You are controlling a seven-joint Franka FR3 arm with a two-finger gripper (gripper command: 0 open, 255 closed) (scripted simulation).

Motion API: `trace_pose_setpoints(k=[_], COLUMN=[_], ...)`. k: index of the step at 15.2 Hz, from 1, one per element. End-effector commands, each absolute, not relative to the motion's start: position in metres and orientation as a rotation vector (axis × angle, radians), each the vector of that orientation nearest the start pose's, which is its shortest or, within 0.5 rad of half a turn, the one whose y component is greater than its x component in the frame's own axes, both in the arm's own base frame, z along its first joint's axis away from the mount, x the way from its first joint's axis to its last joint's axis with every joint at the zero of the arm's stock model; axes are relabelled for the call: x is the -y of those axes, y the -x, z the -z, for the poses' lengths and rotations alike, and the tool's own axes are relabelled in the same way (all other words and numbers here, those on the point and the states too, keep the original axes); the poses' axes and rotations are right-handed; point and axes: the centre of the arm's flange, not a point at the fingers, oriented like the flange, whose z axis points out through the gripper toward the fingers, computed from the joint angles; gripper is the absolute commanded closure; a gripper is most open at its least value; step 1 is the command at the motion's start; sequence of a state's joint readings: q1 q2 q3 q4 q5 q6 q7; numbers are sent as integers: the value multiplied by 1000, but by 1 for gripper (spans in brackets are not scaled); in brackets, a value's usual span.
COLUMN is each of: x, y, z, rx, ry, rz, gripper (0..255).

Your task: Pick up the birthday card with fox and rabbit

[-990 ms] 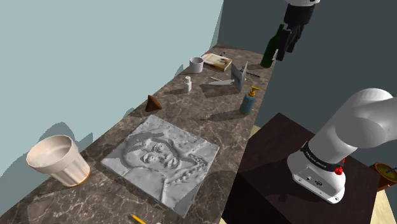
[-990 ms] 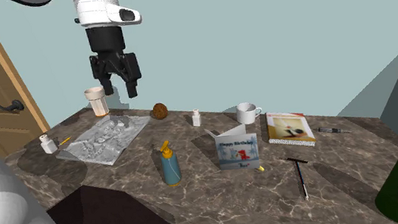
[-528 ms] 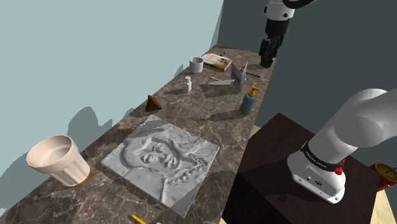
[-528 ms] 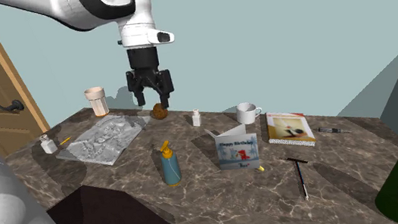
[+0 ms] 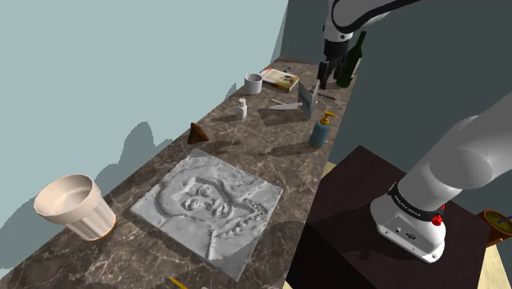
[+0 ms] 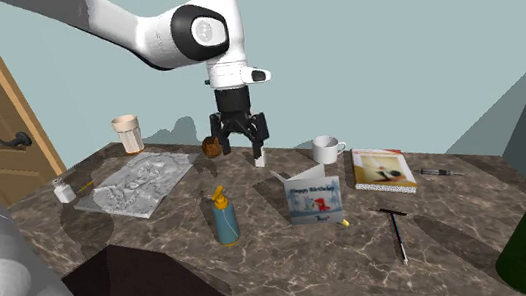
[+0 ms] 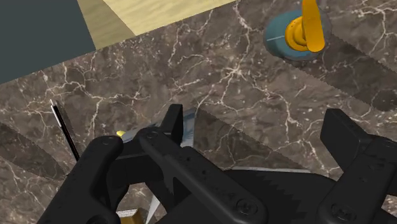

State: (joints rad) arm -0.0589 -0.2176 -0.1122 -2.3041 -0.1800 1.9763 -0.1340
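**Birthday card: approach under way, not yet grasped**

Folded grey-blue birthday card (image 6: 313, 195) with red figures on its face: stands upright on the dark veined marble counter (image 6: 293, 264), between the blue pump bottle with orange nozzle (image 6: 224, 219) and the white mug (image 6: 328, 149).

White arm (image 6: 188, 29): has swung over from above the grey relief plaque (image 6: 139, 182) and dropped lower. Black jaws stand apart and empty, near the card but clear of it. In the wrist view the card seems to sit edge-on beneath them.

Outstanding, by judgement: final alignment, descent, clamp.

Bright even light, crisp shadows, no blur
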Motion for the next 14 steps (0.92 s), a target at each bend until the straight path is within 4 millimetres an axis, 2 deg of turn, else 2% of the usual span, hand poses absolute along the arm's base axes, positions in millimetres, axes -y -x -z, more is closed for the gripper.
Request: trace_pose_setpoints(k=[1,13,14], x=[101,169,169], y=[-474,-580,-581], z=[-410,-315,-314], rx=[70,26,25], ry=[3260,3300,3300], rz=[-215,-242,-242], gripper=[0,0,0])
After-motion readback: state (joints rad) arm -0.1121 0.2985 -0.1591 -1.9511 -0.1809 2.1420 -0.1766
